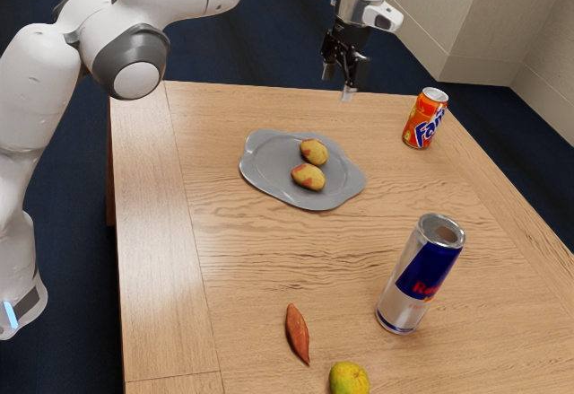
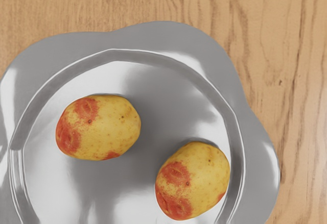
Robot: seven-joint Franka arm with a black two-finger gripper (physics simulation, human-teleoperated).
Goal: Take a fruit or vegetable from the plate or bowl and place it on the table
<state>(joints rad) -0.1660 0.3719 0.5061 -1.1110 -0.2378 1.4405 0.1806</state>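
Note:
The black gripper [image 1: 338, 83] hangs high above the table, near its far edge in the exterior view, with its two fingertips apart and nothing between them. A grey wavy-rimmed plate [image 1: 260, 174] lies on the table, lower than the hand. Two yellow potatoes with red patches rest on it, one potato [image 1: 314, 151] close beside the other potato [image 1: 308, 177]. Seen from above in the wrist view, the plate [image 2: 204, 45] holds one potato [image 2: 99, 127] and the second potato [image 2: 193, 181], with a gap between them.
An orange soda can [image 1: 425, 118] stands beyond the plate toward the exterior view's right. Nearer the camera are a tall blue and silver can [image 1: 420, 274], a reddish sweet potato [image 1: 298, 333] and a yellow-green citrus fruit [image 1: 349, 379], all on the wooden table [image 1: 260, 250].

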